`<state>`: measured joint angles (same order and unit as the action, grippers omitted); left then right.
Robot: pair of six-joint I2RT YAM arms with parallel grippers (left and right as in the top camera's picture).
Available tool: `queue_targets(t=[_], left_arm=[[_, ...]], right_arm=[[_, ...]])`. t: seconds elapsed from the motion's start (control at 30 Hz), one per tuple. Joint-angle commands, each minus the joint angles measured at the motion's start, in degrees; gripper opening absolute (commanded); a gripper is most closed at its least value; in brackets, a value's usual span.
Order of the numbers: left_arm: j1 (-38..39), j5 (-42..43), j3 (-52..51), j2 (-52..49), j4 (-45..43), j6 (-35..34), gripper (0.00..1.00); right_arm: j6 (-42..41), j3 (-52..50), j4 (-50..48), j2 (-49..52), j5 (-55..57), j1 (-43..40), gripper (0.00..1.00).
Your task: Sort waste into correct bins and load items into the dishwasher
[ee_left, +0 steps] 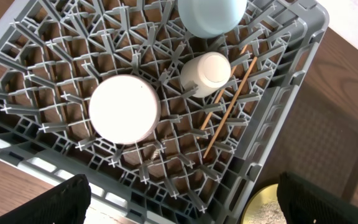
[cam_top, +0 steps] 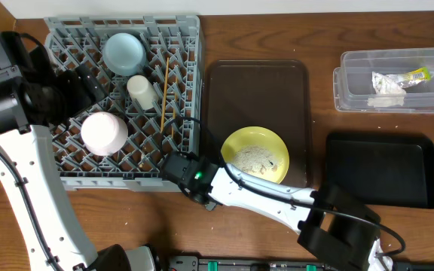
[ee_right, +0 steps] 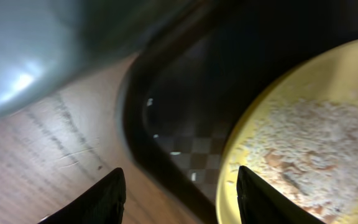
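1. Grey rack [cam_top: 183, 45] sits at the left of the wooden counter [cam_top: 322, 30]. It is the biggest thing we see.
2. Inside the rack we see the blue bowl [cam_top: 123, 53] at the back. The cup [cam_top: 142, 92] is just in front of it.
3. Also in the rack, nearer the front, is the white bowl [cam_top: 104, 133]. It looks bottom-up to us.
4. We see the chopsticks [cam_top: 164, 94] in the rack too. They lie side by side, just right of the cup.
5. Just right of the rack is the brown tray [cam_top: 256, 90]. The plate [cam_top: 276, 143] is yellow and rests on the front part of this tray. It is not in the rack.
6. We see rice scraps [cam_top: 252, 159] in the middle of the plate.
7. Far to the right, at the back, is the clear tub [cam_top: 353, 98]. The wrapper [cam_top: 386, 86] and the yellow-green packet [cam_top: 419, 74] lie inside it.
8. In front of the tub sits the black tray [cam_top: 383, 169], a little apart from it.
9. Our left gripper [ee_left: 182, 186] hangs over the left edge of the rack, near the white bowl. Its fingers are spread wide and nothing is in them.
10. Our right gripper [ee_right: 180, 171] is low by the front left corner of the brown tray, between the rack and the plate. Its fingers are apart and it holds nothing.
11. One finger is near the plate's rim. We cannot tell if it touches.
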<state>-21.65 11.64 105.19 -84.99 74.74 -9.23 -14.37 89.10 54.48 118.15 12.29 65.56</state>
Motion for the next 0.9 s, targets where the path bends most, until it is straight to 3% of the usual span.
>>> queue_targets(t=[0.0, 0.5, 0.87], left_arm=[[-0.26, -0.31, -0.07, -0.02, 0.11, -0.52, 0.96], [-0.26, -0.31, -0.07, -0.02, 0.11, -0.52, 0.96], [-0.26, -0.31, -0.07, -0.02, 0.11, -0.52, 0.96]], right_arm=[[-2.14, 0.07, 0.15, -0.24, 4.61, -0.15, 0.53], [-4.92, -4.50, -4.02, 0.44, -3.98, -5.27, 0.43], [-7.28, -6.08, -4.42, 0.59, 2.34, -7.06, 0.43]])
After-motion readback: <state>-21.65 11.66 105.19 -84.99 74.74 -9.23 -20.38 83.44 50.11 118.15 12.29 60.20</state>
